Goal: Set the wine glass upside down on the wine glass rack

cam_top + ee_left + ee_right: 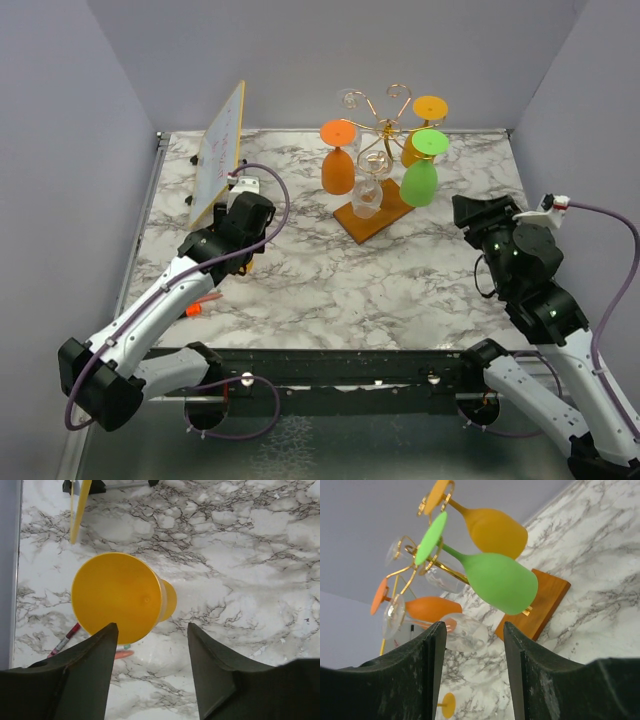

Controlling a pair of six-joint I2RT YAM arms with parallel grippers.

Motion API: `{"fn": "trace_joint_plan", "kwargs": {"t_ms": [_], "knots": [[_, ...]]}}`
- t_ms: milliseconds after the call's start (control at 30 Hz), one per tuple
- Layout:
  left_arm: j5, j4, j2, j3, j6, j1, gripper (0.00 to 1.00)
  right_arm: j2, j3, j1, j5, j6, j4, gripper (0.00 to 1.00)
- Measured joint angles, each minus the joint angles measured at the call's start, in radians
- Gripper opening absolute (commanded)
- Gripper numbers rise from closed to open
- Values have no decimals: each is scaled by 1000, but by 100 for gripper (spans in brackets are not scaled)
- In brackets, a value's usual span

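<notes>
A yellow wine glass (117, 595) is on the marble just ahead of my left gripper (152, 626). Its open bowl faces the wrist camera and its round base shows behind it. The jaws are open with nothing between them, and the left finger overlaps the bowl's lower edge. In the top view my left gripper (245, 215) hides this glass. The wine glass rack (385, 125), gold wire on a brown wooden base (545, 602), carries orange (338, 165), green (420, 178), amber (428, 112) and clear glasses hanging upside down. My right gripper (473, 626) (470, 212) is open and empty, right of the rack.
A tilted whiteboard (220, 150) with a yellow edge (80, 510) stands at the back left, close to my left arm. An orange marker (200, 305) and a red marker (62, 642) lie on the marble near the left gripper. Grey walls enclose the table.
</notes>
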Motion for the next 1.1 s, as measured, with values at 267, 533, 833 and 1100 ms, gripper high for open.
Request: {"fn": "trace_joint_plan", "kwargs": {"t_ms": [267,533,833,1100], "knots": [[34,34,111,0,33,38,40,13,-103,0,-60,47,-31,51],[94,64,142,0,55,81,24,49,-158,0,-127,54,-14,51],[234,63,193,25,91,88,0,89,-229,0,-182,84,19,52],[530,64,136,46,94,91,0,59,-304,0,-235,148,64,56]]}}
